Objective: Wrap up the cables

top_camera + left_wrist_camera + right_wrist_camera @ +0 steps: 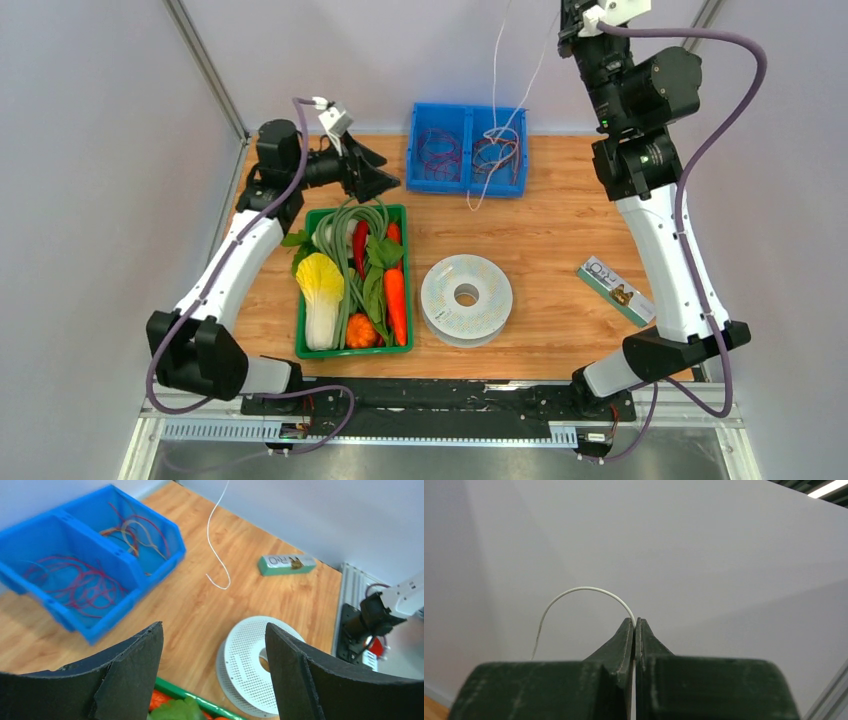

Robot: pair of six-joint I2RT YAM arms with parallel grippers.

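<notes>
Two-arm workcell seen from above and from both wrists. The right gripper (635,622) stands high above the far right of the tabletop (560,230), its jaws pressed together and pinching the white wire (589,590), which arches out of the fingertips and falls away to the left. In the overhead view the wire hangs in two thin strands from the top edge, passes over the right compartment of the blue bin (467,150), and ends in a small hook at the bin's near side; whether that end touches the wood cannot be told. Both bin compartments hold small red and purple coils (438,155). The left gripper (214,626) hovers at the far left, beside the bin and over the far end of the green tray (302,330) of vegetables, its jaws spread wide and holding nothing. The pale perforated spool (466,298) lies flat near the tabletop's near edge, just right of the tray, well apart from the wire; a small green box (615,290) lies to its right
</notes>
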